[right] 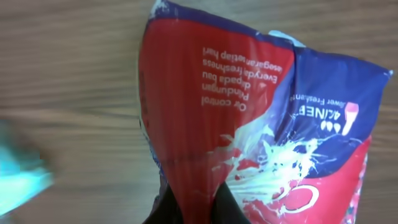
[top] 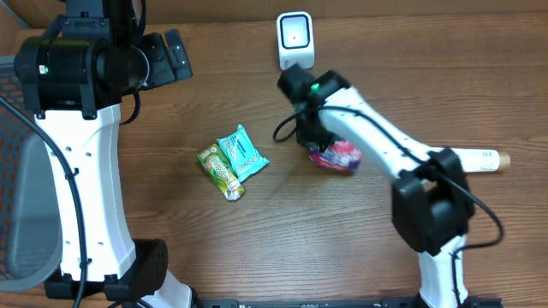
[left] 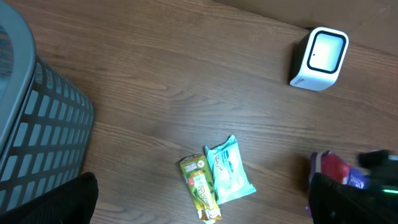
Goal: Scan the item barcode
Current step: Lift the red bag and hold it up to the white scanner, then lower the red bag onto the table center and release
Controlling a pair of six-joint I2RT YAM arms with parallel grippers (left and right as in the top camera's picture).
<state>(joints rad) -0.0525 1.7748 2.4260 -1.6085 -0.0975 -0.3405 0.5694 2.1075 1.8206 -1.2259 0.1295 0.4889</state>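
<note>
The item held is a red and blue laundry-care packet point(top: 341, 157), in the air right of the table's middle. My right gripper point(top: 313, 137) is shut on its left edge. In the right wrist view the packet point(right: 249, 124) fills the frame, and its foil is pinched into a fold between the dark fingertips point(right: 239, 208) of the gripper point(right: 202, 206). No barcode shows on the visible face. The white scanner point(top: 294, 38) stands at the table's far edge, just behind the right gripper. My left gripper point(left: 202, 186) hangs open and high over the left side, holding nothing.
A green packet point(top: 221, 173) and a teal packet point(top: 242, 154) lie side by side at mid-table, left of the held packet. A pale bottle point(top: 479, 160) lies at the right. A grey mesh basket point(left: 31, 124) stands at the far left.
</note>
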